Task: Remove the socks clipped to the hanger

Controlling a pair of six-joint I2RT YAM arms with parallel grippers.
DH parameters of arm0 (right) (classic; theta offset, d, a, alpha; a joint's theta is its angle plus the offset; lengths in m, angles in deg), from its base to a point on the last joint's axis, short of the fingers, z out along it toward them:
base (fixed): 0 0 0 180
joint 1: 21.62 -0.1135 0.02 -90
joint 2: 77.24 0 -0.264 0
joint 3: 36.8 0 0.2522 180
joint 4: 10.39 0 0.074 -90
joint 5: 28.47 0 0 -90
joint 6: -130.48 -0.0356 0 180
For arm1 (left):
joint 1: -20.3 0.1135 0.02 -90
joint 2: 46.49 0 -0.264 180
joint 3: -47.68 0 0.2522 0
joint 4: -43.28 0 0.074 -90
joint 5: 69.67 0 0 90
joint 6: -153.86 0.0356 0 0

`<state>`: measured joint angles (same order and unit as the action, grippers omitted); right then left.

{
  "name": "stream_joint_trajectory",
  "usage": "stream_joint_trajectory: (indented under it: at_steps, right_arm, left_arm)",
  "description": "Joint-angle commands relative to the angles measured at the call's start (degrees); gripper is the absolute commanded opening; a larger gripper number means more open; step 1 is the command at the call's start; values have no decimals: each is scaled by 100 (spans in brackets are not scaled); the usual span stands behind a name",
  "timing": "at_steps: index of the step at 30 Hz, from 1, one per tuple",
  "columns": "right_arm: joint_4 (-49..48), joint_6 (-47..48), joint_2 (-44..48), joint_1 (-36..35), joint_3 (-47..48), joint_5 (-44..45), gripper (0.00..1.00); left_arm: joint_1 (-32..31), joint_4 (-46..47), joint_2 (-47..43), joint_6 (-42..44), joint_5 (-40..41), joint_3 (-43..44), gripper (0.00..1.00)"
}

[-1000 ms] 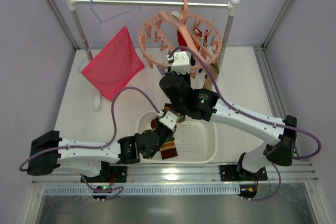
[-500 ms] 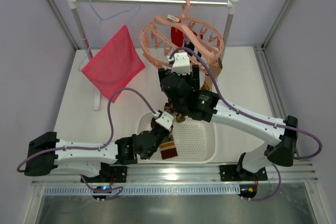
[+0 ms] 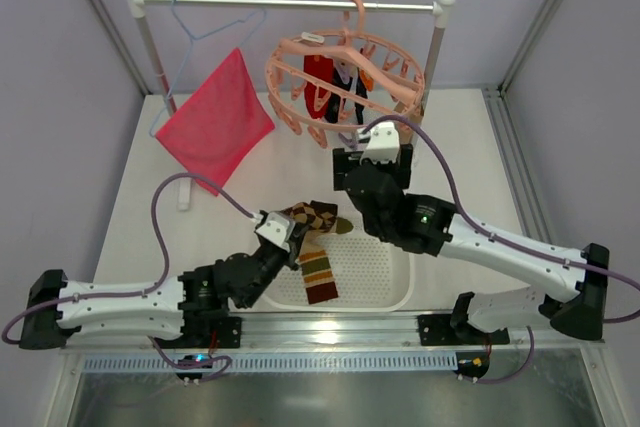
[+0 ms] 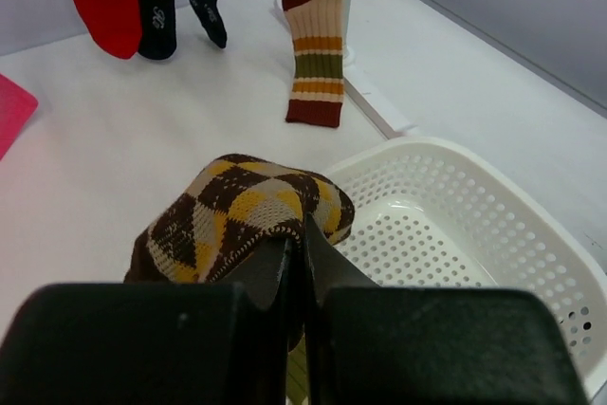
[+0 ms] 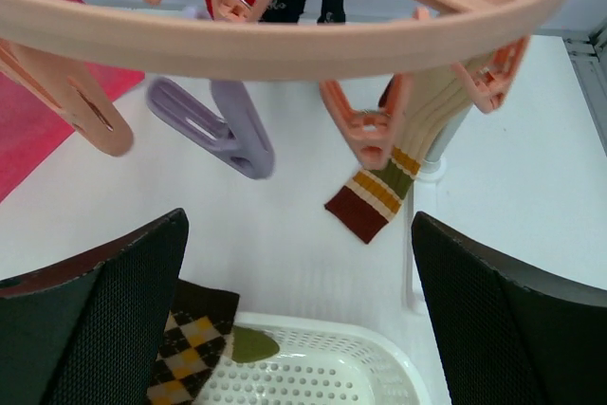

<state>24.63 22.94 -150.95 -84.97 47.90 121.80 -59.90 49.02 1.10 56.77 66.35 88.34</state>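
The salmon-pink ring hanger (image 3: 345,52) hangs by its hook from the rail. Still clipped to it are a red sock (image 3: 318,72), dark socks (image 3: 350,92) and a tan striped sock (image 5: 379,192). My left gripper (image 4: 296,234) is shut on a brown argyle sock (image 4: 256,201), holding it at the left edge of the white basket (image 3: 385,267). Another striped sock (image 3: 318,277) lies in the basket. My right gripper (image 5: 299,263) is open and empty, just below the hanger's ring (image 5: 285,40) and touching nothing.
A pink-red cloth (image 3: 215,117) hangs on a light-blue wire hanger (image 3: 215,22) at the rail's left end. The rail's right post (image 3: 432,57) stands beside the ring. A purple clip (image 5: 218,125) dangles among the pink ones.
My right gripper opened and drew back from the hanger towards the near side. The hanger swung back. My left arm moved left, and the argyle sock now shows in its grip.
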Motion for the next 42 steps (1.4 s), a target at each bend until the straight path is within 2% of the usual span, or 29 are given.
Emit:
stream_joint_trajectory:
  at_steps: [1, 5, 9, 16, 20, 23, 28, 38, 42]
  right_arm:
    - [-429, -293, 708, 25, -571, 99, 100]
    - [-456, -539, 1279, 270, -1177, -120, 100]
    - [-517, -803, 1588, 980, -1775, -753, 100]
    - [-789, -1076, 1895, 1667, -2601, -1385, 100]
    - [-1009, -1120, 2263, 2106, -3111, -1956, 100]
    - [-1088, -1137, 2597, 2431, -3375, -2238, 100]
    - [-1089, -1120, 2976, 2696, -3622, -2432, 100]
    - [-1167, -1058, 3179, 2855, -3824, -2450, 100]
    - [-1273, -1076, 3144, 2907, -3877, -2511, 100]
  left_arm:
    - [-30, -840, -452, -222, -92, 210, 0]
    - [-30, -1422, -874, -345, -706, 562, 0]
    - [-30, -1739, -1103, -460, -1436, 1141, 0]
    - [-30, -2285, -604, -557, -3106, 1933, 0]
    - [57, -2136, -226, -591, -3906, 1907, 0]
    - [426, -1680, -40, -854, -4889, 1654, 0]
    - [1348, -661, 276, -1548, -5909, 1161, 0]
    - [1657, -395, 821, -1804, -5534, 449, 0]
    - [1657, -702, 839, -1787, -5288, 352, 0]
